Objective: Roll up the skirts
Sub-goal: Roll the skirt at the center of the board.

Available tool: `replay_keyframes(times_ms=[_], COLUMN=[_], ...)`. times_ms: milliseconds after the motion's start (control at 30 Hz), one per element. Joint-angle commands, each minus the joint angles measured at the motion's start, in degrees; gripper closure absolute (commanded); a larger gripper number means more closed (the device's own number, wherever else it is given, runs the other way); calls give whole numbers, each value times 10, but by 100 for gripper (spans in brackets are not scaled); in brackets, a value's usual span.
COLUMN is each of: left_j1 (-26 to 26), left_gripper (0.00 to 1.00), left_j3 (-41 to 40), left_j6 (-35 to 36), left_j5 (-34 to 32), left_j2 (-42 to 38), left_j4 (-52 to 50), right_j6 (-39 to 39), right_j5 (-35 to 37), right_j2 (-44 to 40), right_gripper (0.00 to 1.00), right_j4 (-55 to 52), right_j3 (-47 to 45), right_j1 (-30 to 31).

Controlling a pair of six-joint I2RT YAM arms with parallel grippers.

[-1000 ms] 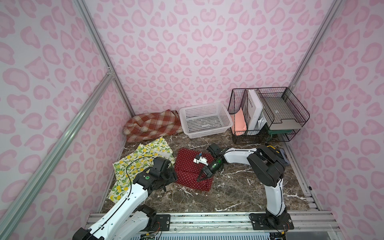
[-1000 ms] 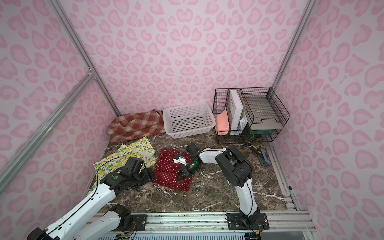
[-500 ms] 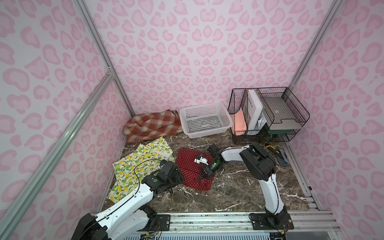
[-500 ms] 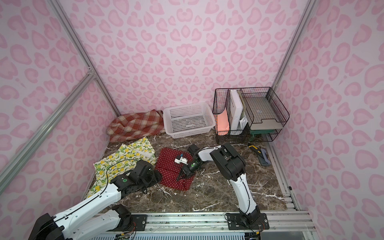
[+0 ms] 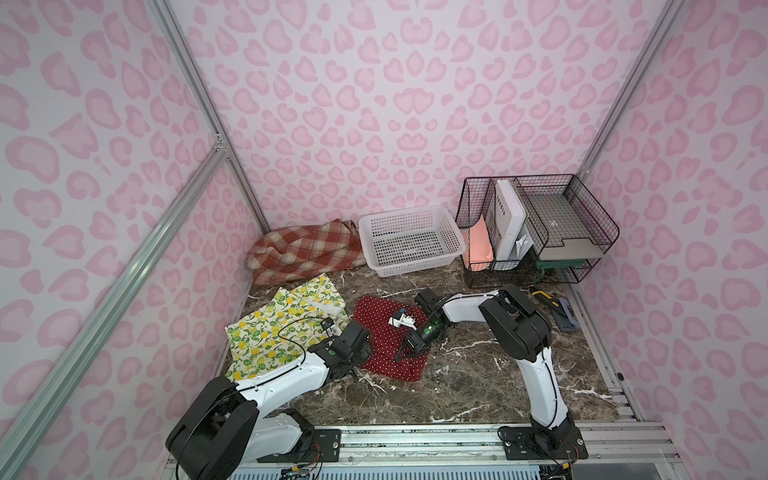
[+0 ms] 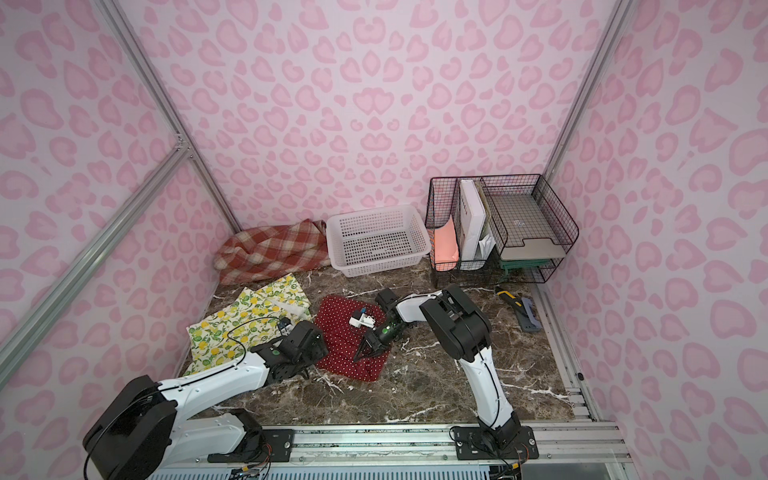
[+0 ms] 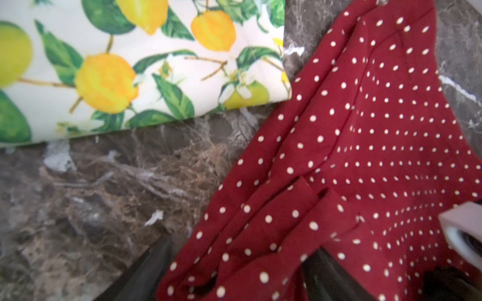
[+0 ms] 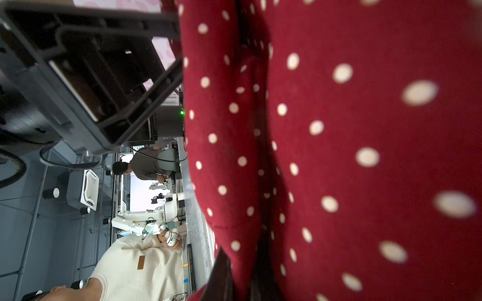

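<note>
None of the three skirts is rolled yet. The plaid skirt (image 5: 303, 251) lies bunched by the back wall and the lemon skirt (image 5: 274, 328) is spread just beside the red polka-dot skirt (image 5: 374, 311) on the marble table (image 5: 469, 374). The right gripper (image 5: 405, 353) pinches a fold of the red skirt, while the left gripper (image 7: 241, 247) has its jaws apart, straddling that skirt's edge.

Nothing legible from where I'm working. White folder (image 5: 509, 222) standing in the black wire organizer (image 5: 468, 203): a row of dark marks down its spine, too small to read. White camera mount on my right gripper, above the red polka-dot skirt (image 5: 384, 359), in front of that organizer: no print to be made out.
</note>
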Motion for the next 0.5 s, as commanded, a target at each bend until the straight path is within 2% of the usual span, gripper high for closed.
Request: replay_keyframes(times_ms=[0, 33, 67, 100, 167, 200, 267, 467], left_j1=[1, 0, 0, 0, 0, 0, 0, -11], left_gripper=[33, 44, 62, 75, 94, 100, 100, 100], left_j3=[-1, 2, 6, 8, 15, 19, 21, 34], left_j6=[-25, -20, -22, -21, -11, -6, 2, 27], left_j5=[3, 0, -6, -11, -16, -16, -11, 12], left_j2=[34, 38, 40, 40, 40, 40, 40, 43], left_j4=[-59, -60, -70, -77, -90, -94, -96, -94], right_j6=[-27, -26, -26, -22, -13, -4, 7, 36], right_j5=[94, 95, 98, 105, 123, 139, 165, 371], right_j2=[13, 11, 7, 1, -17, -30, -64, -188], right_gripper=[86, 83, 79, 77, 74, 69, 59, 45], right_j4=[-25, -25, -27, -25, -24, -23, -23, -88], right_j3=[-7, -10, -13, -16, -23, -26, -35, -34], right_j1=[1, 1, 1, 1, 2, 2, 2, 31])
